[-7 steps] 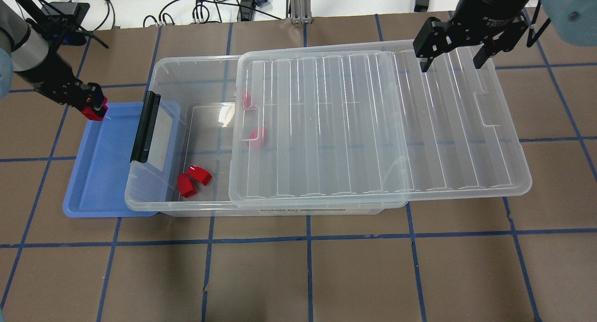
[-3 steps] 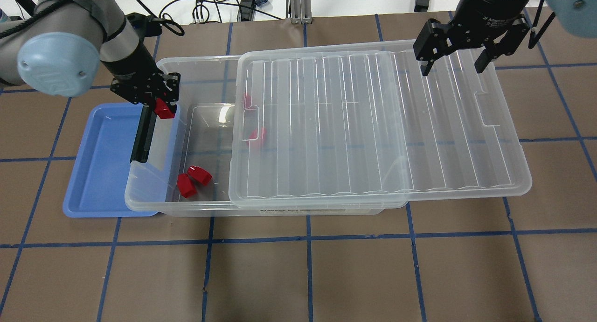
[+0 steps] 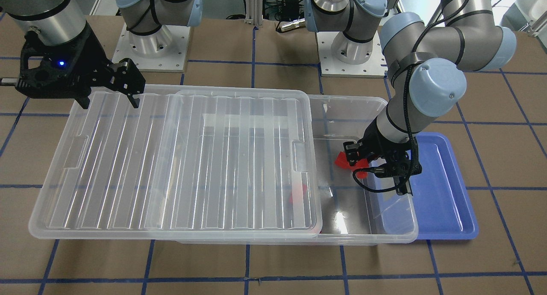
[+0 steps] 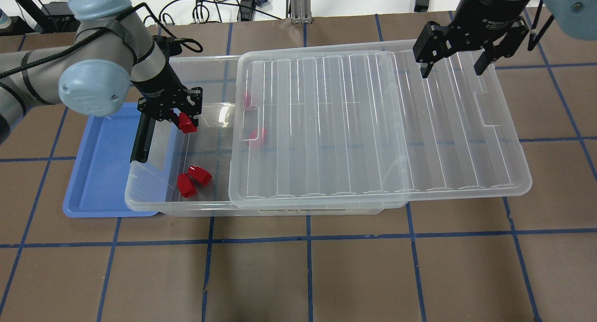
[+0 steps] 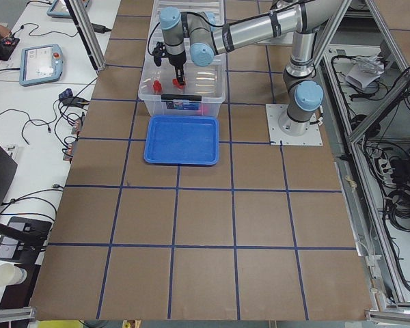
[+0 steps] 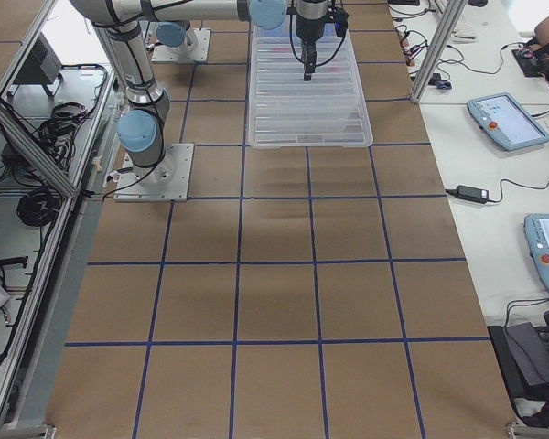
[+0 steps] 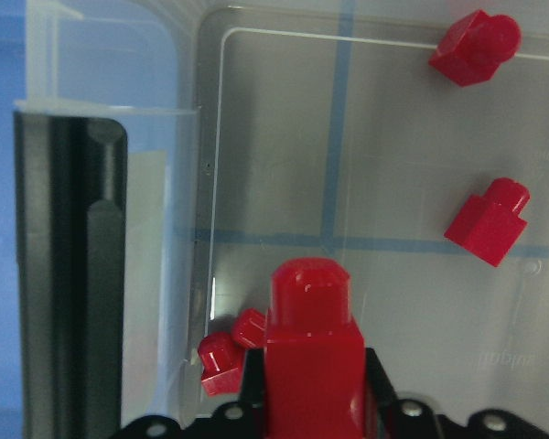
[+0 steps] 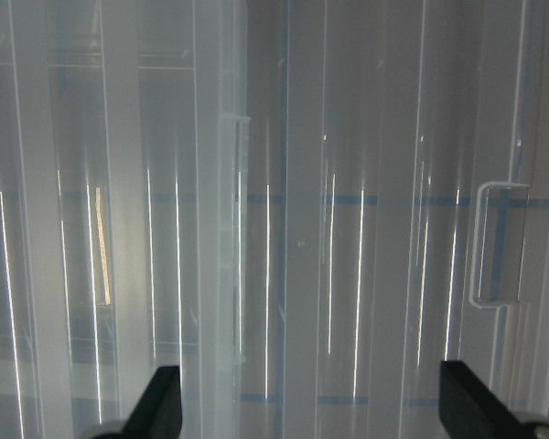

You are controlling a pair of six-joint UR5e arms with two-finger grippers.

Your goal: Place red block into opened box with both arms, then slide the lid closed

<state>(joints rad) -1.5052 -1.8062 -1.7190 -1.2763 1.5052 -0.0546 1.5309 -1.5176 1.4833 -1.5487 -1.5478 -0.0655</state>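
Observation:
My left gripper [image 4: 184, 117] is shut on a red block [image 4: 187, 124], hanging over the uncovered left end of the clear box [image 4: 154, 205], just inside its black handle [image 4: 144, 126]. In the left wrist view the held red block [image 7: 311, 357] fills the lower middle, well above the box floor. Several other red blocks lie on that floor [image 4: 193, 177], two of them under the lid's edge [image 4: 256, 135]. The ribbed lid [image 4: 373, 126] covers the rest of the box and overhangs its right end. My right gripper [image 4: 451, 72] hangs open above the lid's right part, its fingers [image 8: 165, 402] empty.
A flat blue tray [image 4: 102, 172] lies at the box's left end, right beside it. Brown table with blue tape lines surrounds everything. Cables run along the table's far edge [image 4: 205, 4]. The robot bases [image 3: 149, 42] stand beyond the box in the front-facing view.
My left arm has carried the red block rightwards from the blue tray's far corner, across the black handle, to above the open part of the box. The right gripper has barely moved.

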